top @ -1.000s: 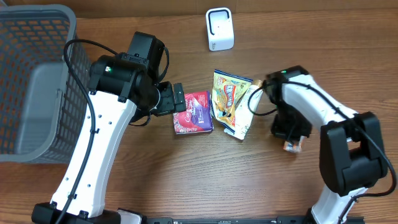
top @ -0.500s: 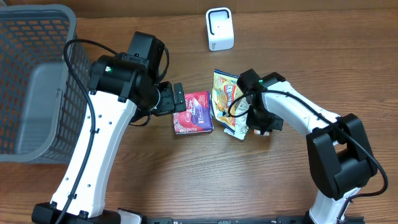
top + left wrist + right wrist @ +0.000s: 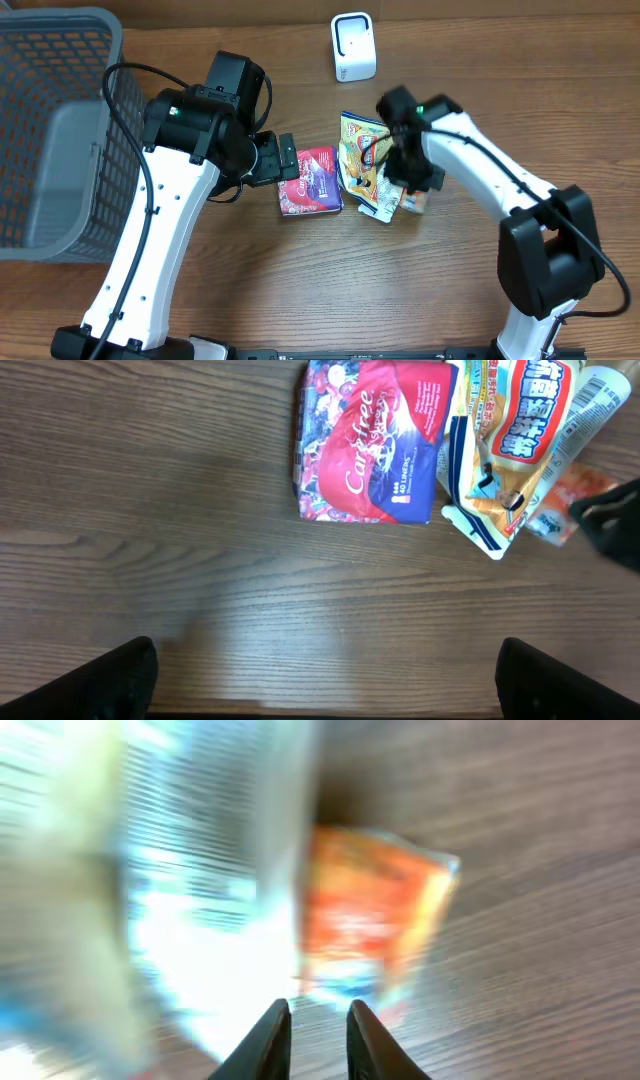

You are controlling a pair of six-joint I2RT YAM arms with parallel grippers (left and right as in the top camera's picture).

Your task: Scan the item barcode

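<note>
Notably, the right gripper (image 3: 318, 1038) has its fingers (image 3: 268, 1040) narrowly parted with nothing between them, poised over a crinkled orange sachet (image 3: 375, 925) lying flat on the wood-grain table (image 3: 540, 970); the blur hides whether they touch it. The left gripper (image 3: 325, 680) is spread wide and empty, its dark fingertips (image 3: 120, 680) at the lower corners above bare wood. The orange sachet touches the right edge of a white tube beside a glossy, wrinkled yellow pouch (image 3: 362, 160). Just left of that lies a rectangular red packet (image 3: 312, 180). A white, rounded scanner (image 3: 353, 47) stands well apart, beyond them. A grey mesh basket (image 3: 60, 130) occupies the far left.
</note>
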